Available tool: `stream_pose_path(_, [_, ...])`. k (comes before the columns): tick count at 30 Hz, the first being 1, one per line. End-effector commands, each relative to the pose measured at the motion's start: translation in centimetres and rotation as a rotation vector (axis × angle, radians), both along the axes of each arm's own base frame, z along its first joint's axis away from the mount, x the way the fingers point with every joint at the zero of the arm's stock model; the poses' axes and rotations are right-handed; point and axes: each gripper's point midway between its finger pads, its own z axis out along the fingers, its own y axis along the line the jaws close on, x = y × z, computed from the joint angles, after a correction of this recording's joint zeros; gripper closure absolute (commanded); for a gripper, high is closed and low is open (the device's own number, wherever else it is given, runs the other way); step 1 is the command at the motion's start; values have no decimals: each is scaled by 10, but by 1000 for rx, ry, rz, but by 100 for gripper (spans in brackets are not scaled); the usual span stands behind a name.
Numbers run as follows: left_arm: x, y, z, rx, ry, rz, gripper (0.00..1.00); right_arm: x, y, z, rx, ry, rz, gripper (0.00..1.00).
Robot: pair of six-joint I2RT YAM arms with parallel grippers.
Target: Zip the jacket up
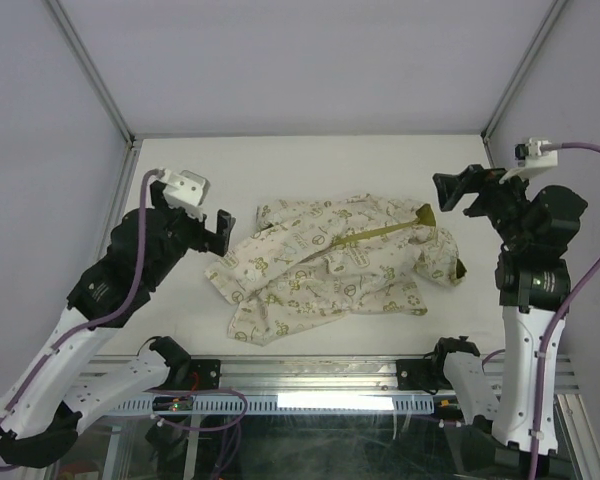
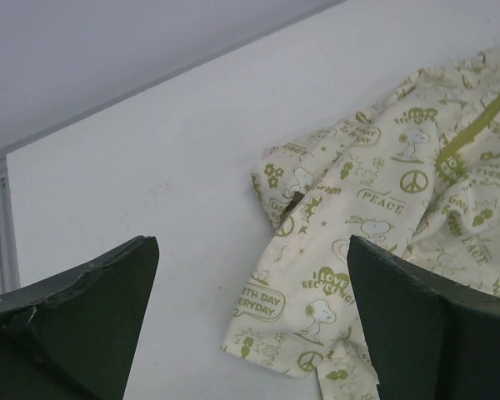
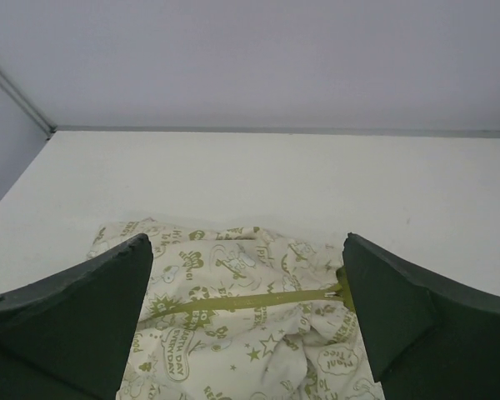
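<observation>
We log one jacket point(image 1: 340, 265), crumpled near the middle of the table point(image 1: 280, 165), between the two grippers; its one zipper point(image 1: 370, 233) shows as an olive strip slanting toward the right-hand end. Left gripper point(image 1: 220, 232): jaws wide, holding nothing, raised near the jacket's left edge, not touching; right gripper point(image 1: 452, 192): jaws wide, empty, raised near the right-hand end, apart from the cloth. The strip looks joined along the stretch we see; whether it closes to its very end we cannot tell. We judge the zipping done or awaiting a check; if a run is open, the next move calls for one gripper pinning the cloth and the other pinching the small pull. Count: one jacket, one zipper, two grippers, one table.
</observation>
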Motion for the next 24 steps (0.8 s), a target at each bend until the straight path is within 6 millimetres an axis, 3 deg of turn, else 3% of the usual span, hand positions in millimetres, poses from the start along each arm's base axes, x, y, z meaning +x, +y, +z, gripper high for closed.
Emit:
stream_pose_path(1, [-8,33,54,-240,-127,179,1,-23,-27,5,-69,-50,-190,1])
stream_pose_path(10, [-44,87,102,-485,-354,300,1,-74,-43,9,-36,-198,-338,1])
stream_pose_path(15, [-48,94,100,-540,-396,317,1,-81,-46,7,-9,-201,-363,1])
stream_pose_path(24, [-44,88,96,-543,-379,310,1,-81,-43,8,15,-198,-351,1])
